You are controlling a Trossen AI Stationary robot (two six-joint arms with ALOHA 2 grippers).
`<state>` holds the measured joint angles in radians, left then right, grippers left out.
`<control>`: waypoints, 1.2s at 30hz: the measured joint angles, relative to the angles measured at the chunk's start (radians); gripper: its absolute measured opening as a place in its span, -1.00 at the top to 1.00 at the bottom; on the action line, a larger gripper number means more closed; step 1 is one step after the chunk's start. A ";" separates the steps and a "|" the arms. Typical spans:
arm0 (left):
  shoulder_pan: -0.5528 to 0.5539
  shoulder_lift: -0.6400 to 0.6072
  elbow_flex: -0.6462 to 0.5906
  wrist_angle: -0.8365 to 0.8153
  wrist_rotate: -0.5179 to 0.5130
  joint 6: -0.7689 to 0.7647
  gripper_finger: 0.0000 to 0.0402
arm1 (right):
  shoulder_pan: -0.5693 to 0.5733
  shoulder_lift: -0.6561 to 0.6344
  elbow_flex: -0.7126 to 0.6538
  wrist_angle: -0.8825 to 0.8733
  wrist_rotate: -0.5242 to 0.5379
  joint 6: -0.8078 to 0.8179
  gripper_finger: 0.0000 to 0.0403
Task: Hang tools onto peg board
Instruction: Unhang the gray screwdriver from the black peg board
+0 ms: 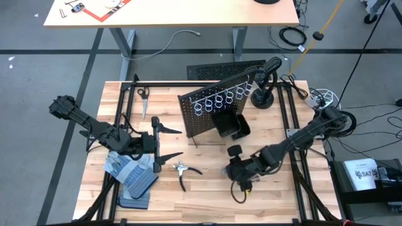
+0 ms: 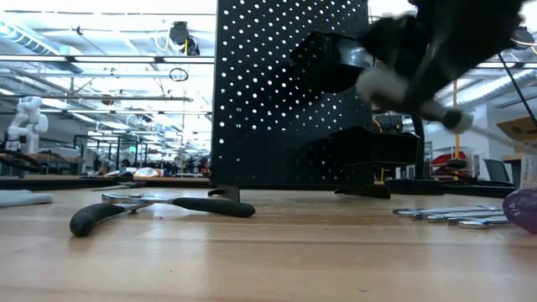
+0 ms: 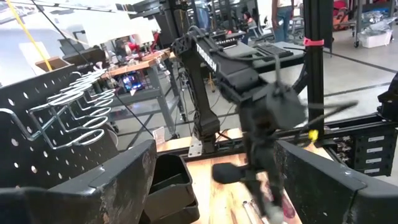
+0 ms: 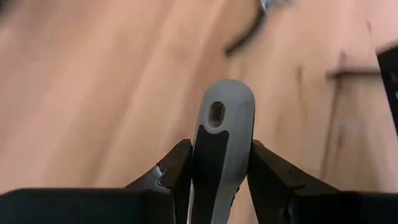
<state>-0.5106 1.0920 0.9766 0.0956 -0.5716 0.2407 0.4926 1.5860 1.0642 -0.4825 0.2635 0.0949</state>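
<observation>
Grey-handled screwdriver (image 4: 221, 146), rounded black-and-grey grip with a hole, clamped in right pincer (image 4: 219, 168).

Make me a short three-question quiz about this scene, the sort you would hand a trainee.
1. True or false: the right gripper is empty.
2. What lies on the table between the two grippers? A) pliers B) a hammer C) a tape roll
3. Fill in: the left gripper's jaws stand ____.

Key
1. False: it is shut on the grey-handled screwdriver, gripped between its fingers.
2. A: the black-handled pliers lie flat on the wooden table, in front of the peg board.
3. Open, and nothing is between them.
</observation>
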 joint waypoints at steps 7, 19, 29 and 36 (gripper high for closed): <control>0.000 0.000 0.000 0.000 0.000 0.001 -0.66 | -0.091 0.021 -0.056 0.007 0.021 -0.072 0.44; 0.000 0.000 0.000 -0.006 0.000 0.000 -0.66 | -0.153 0.211 -0.056 0.072 -0.030 -0.157 0.44; 0.000 0.000 0.000 -0.008 -0.002 0.001 -0.66 | -0.151 0.233 -0.054 0.108 -0.043 -0.164 0.41; 0.000 0.000 0.000 -0.007 -0.005 0.000 -0.66 | -0.134 0.238 -0.037 0.102 -0.033 -0.163 -0.21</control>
<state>-0.5106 1.0920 0.9764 0.0882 -0.5766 0.2409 0.3587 1.8239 1.0274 -0.3804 0.2309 -0.0685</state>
